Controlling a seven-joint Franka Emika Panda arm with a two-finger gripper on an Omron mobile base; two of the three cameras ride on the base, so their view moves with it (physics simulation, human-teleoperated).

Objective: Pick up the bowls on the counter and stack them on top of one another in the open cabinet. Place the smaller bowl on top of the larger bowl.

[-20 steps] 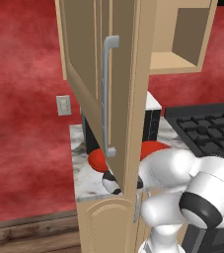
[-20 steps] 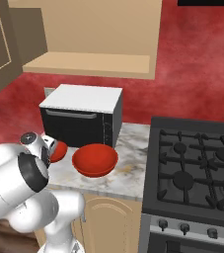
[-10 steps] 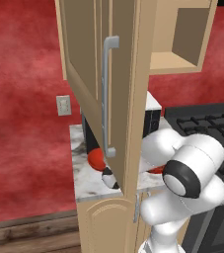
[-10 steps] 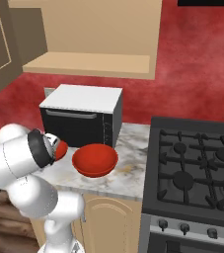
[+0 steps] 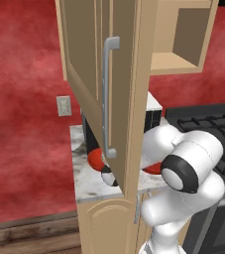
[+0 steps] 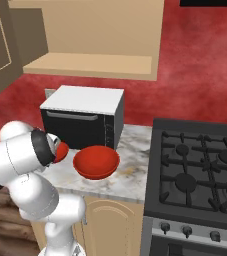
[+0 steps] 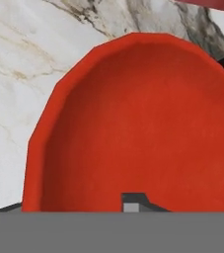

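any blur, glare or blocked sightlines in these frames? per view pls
Left base view: sharp, but the cabinet door blocks the middle, leaving slivers of red bowl. Right base view: flat, even rendered light, soft sheen inside the larger bowl; the arm's wrist covers most of the other bowl. Hand view: very close, bowl edges look faceted, marble counter soft and smeared, no hard shadows.

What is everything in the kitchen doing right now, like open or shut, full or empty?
Open cabinet: door open.
Microwave: door shut.
Near red bowl: upright, empty, on the counter.
Other red bowl: upright, empty, on the counter.
Gripper: at the near red bowl's rim, one fingertip inside; whether it grips is unclear.
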